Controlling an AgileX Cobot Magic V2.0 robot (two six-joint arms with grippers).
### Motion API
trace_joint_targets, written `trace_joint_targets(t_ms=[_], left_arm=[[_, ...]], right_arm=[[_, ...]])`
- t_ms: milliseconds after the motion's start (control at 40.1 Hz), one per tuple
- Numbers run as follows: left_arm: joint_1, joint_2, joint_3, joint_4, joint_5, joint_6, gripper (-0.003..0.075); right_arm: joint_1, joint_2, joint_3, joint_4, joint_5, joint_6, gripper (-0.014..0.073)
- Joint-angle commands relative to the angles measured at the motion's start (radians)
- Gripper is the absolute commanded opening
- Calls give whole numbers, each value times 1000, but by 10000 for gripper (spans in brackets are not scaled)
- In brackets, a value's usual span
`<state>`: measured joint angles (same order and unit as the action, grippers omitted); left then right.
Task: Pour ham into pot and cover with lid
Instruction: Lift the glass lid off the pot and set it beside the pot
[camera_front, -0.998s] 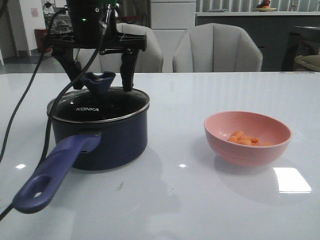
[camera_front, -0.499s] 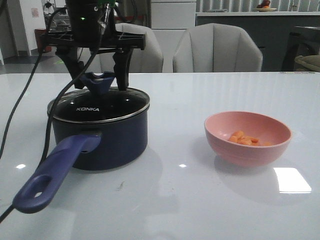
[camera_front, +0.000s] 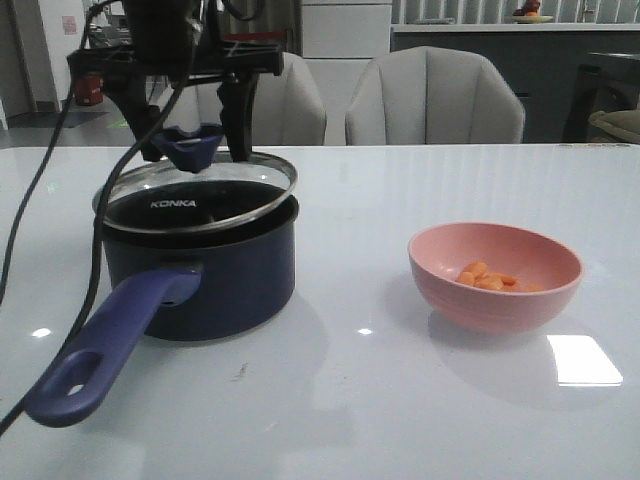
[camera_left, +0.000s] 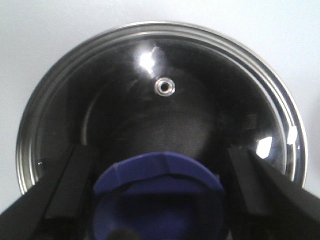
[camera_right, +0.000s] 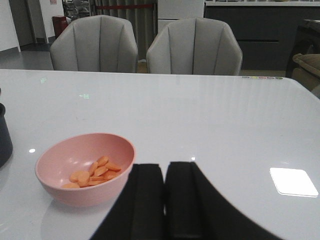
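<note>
The dark navy pot (camera_front: 215, 275) with its long purple-blue handle (camera_front: 110, 340) stands at the table's left. My left gripper (camera_front: 190, 148) is shut on the blue knob (camera_front: 188, 143) of the glass lid (camera_front: 225, 195). It holds the lid raised and tilted just above the pot's rim. In the left wrist view the knob (camera_left: 159, 185) sits between my fingers (camera_left: 75, 185), over the lid's glass (camera_left: 160, 60). The ham (camera_front: 488, 278) lies in a pink bowl (camera_front: 495, 305) at the right. My right gripper (camera_right: 165, 200) is shut and empty, beside the bowl (camera_right: 75, 192) holding the ham (camera_right: 95, 171).
Two grey chairs (camera_front: 435, 100) stand behind the table's far edge. Black cables (camera_front: 100, 230) hang from the left arm past the pot's left side. A bright reflection (camera_front: 583, 360) lies on the white table (camera_front: 360, 400) near the bowl.
My left gripper has closed from open onto the knob and risen, lifting the lid off the pot's rim and tilting it. The bowl and ham have not moved.
</note>
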<state>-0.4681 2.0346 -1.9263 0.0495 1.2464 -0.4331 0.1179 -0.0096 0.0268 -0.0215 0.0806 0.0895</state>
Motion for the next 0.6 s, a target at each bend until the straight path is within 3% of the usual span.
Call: trace_joint_targets(t_ms=[0, 274, 574], left_arm=[[28, -104, -32, 5, 22, 24, 204], [146, -205, 13, 28, 22, 113, 204], [405, -322, 337, 36, -27, 170, 204]], right_arm=[[0, -21, -5, -13, -81, -4, 148], [0, -21, -5, -13, -81, -4, 148], [0, -21, -5, -13, -81, -4, 148]])
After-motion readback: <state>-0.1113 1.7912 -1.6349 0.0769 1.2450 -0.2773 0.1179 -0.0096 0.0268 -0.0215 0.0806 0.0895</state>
